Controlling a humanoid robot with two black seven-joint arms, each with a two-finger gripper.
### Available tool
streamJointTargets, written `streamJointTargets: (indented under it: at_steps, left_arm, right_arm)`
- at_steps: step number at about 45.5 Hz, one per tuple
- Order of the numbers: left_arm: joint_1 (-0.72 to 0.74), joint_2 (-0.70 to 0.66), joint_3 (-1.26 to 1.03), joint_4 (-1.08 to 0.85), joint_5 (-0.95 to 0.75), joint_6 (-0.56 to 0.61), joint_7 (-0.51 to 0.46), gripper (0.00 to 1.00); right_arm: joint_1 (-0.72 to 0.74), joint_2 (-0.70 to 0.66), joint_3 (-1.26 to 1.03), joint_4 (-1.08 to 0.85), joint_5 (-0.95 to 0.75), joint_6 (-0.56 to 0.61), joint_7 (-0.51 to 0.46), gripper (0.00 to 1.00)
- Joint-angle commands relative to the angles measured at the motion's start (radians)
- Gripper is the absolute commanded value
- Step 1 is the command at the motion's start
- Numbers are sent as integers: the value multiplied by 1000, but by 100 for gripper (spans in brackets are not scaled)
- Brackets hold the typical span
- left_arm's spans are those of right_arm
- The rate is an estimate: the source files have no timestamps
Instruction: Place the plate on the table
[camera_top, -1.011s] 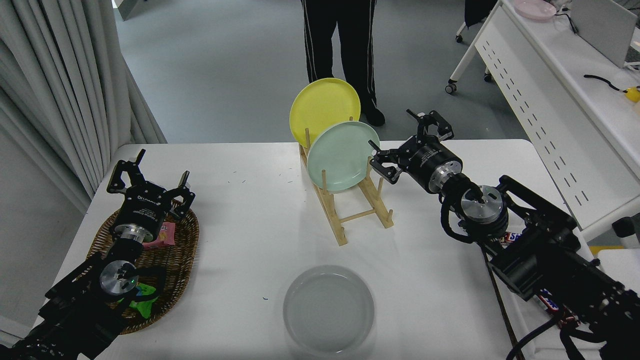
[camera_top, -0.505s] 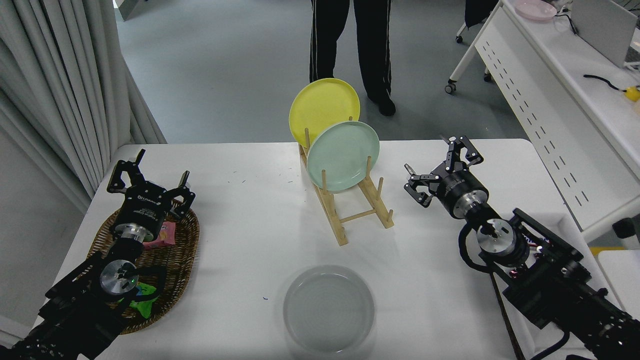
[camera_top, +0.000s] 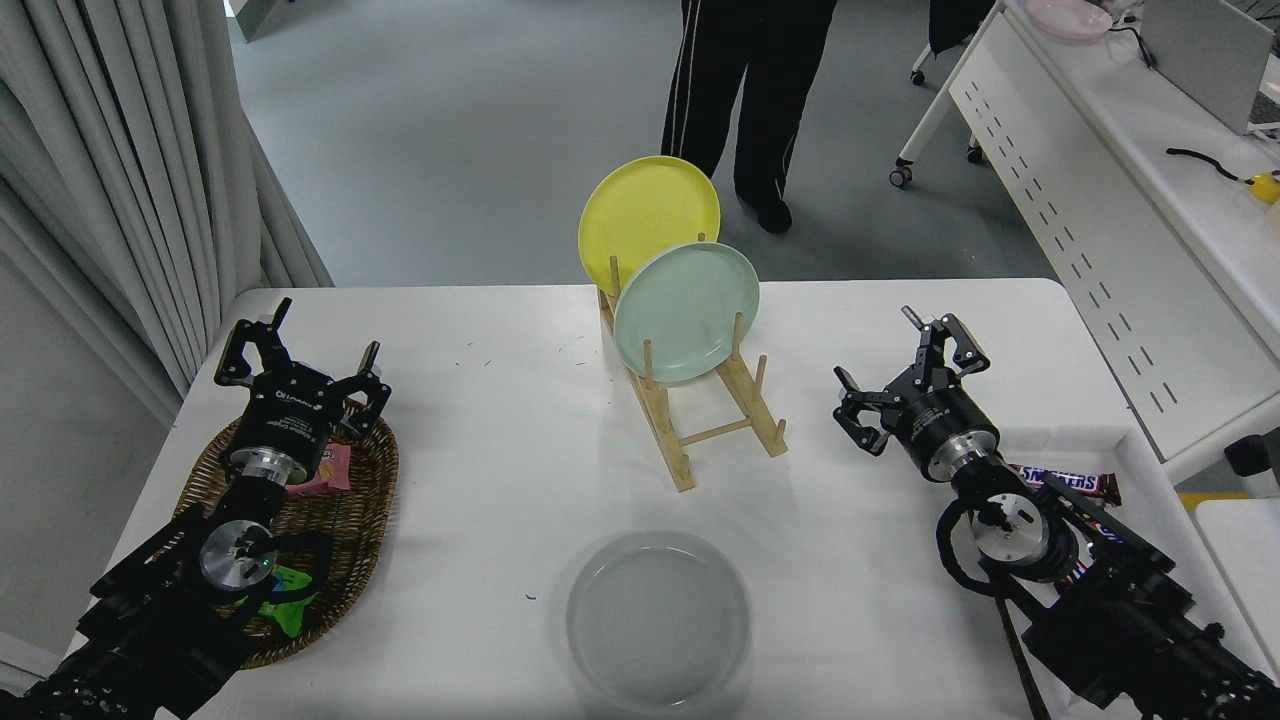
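Observation:
The light grey plate (camera_top: 657, 620) lies flat on the white table (camera_top: 500, 430) near its front edge, in the middle. My right gripper (camera_top: 900, 375) is open and empty, above the table's right part, well away from the plate and to the right of the wooden rack (camera_top: 700, 425). My left gripper (camera_top: 295, 355) is open and empty, parked over the wicker basket (camera_top: 345, 545) at the lower left.
The rack holds a mint green plate (camera_top: 686, 311) and a yellow plate (camera_top: 640, 215) on edge. The basket holds snack packets. A chocolate bar (camera_top: 1065, 482) lies by my right arm. A person's legs (camera_top: 745, 90) stand beyond the table. A white perforated desk (camera_top: 1100, 200) is at the right.
My right gripper has drawn back from beside the mint green plate to the right and toward me, still open. The person has stepped to the right. The grey plate has not moved.

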Motion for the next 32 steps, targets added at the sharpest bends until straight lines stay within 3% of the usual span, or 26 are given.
streamJointTargets:
  at_steps: [1,32]
  left_arm:
    - [0,0,0,0,0,1,0,100]
    - [0,0,0,0,0,0,0,100]
  right_arm:
    - [-13,2,-3,-2,-2,9,3,100]
    - [-31,-19,10,-55,-18,67,4,100]
